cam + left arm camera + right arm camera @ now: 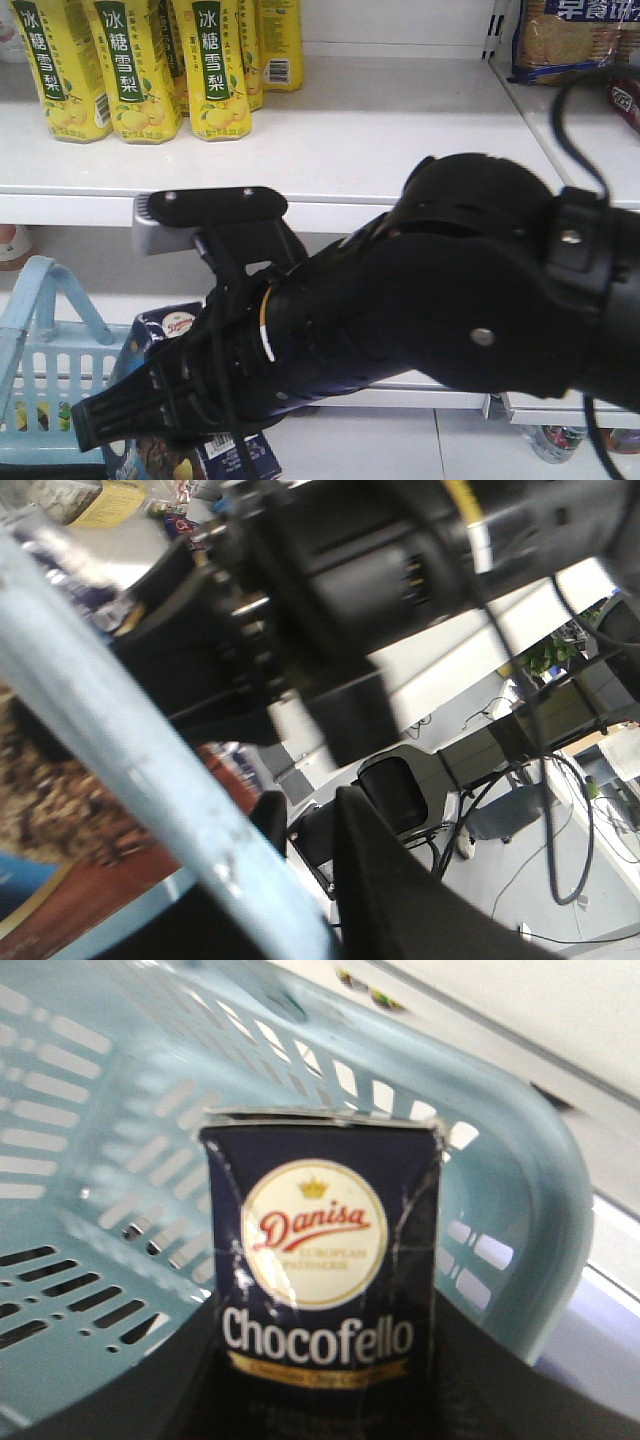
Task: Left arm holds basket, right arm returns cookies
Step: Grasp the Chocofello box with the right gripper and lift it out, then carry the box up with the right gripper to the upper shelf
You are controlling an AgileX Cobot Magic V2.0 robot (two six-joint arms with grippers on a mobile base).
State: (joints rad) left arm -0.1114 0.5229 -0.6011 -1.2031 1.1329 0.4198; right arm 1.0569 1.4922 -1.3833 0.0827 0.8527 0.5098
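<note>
While the right gripper (150,410) clamps the cookies (320,1290) upright over the basket (520,1210), ready for lift-out, the left gripper (305,852) sits at the basket's handle (150,780), closed.

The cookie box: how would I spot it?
Below the white shelf of yellow bottles is a light blue basket. At it, behind the black right arm, is a tall navy carton. Only it says Chocofello.

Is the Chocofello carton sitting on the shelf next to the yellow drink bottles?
No. The carton is low beside the basket, well below the yellow bottles.
</note>
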